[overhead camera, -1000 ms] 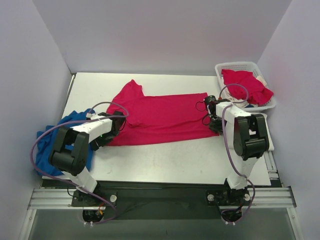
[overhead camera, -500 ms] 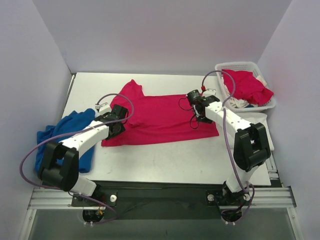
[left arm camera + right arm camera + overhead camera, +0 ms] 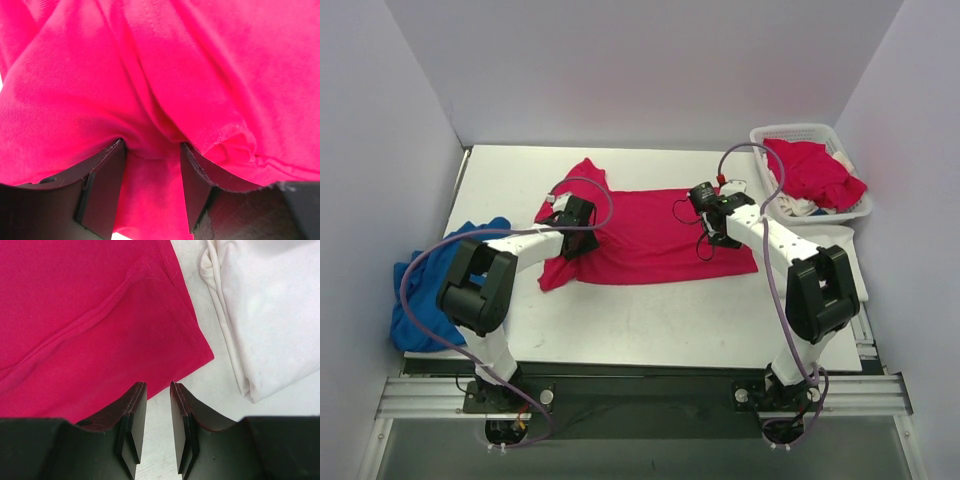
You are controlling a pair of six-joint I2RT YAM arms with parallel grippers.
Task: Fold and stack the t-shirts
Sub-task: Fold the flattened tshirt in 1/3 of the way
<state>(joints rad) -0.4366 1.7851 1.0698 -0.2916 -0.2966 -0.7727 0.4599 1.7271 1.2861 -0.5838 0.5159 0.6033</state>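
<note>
Red t-shirts (image 3: 650, 235), two; white t-shirt (image 3: 265, 315), one

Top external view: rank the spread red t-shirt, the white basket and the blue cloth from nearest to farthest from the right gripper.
1. Red t-shirt: spread mid-table, directly under the right gripper.
2. White basket: far right corner of the table.
3. Blue cloth: left table edge, clearly farthest.

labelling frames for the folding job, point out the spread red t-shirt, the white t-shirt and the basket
spread red t-shirt (image 3: 640, 235), top view, middle of its body
white t-shirt (image 3: 270, 315), right wrist view, flat middle
basket (image 3: 798, 129), top view, far rim
</note>
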